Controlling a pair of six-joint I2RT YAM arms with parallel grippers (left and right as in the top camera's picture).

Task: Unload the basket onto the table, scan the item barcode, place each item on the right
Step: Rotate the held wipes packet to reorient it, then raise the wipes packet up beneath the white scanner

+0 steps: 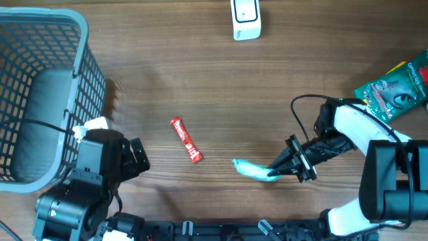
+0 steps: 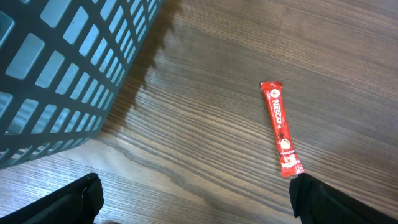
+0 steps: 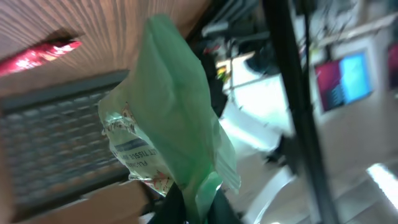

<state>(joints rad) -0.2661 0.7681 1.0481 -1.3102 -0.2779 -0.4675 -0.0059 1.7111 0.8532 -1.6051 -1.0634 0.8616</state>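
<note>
My right gripper (image 1: 273, 173) is shut on the edge of a pale green tissue packet (image 1: 251, 169), held well above the table at the front centre-right. In the right wrist view the green packet (image 3: 168, 118) fills the middle, pinched between the black fingertips (image 3: 214, 208) at the bottom. A white barcode scanner (image 1: 245, 18) stands at the far edge of the table. A red coffee stick sachet (image 1: 186, 140) lies flat in the middle, also seen as the red sachet (image 2: 281, 127) in the left wrist view. My left gripper (image 2: 196, 199) is open over bare wood, with the sachet's end near its right finger.
A grey plastic basket (image 1: 40, 87) stands at the left, its wall (image 2: 62, 68) close to my left gripper. A green snack bag (image 1: 396, 87) lies at the right edge. The tabletop is brown wood.
</note>
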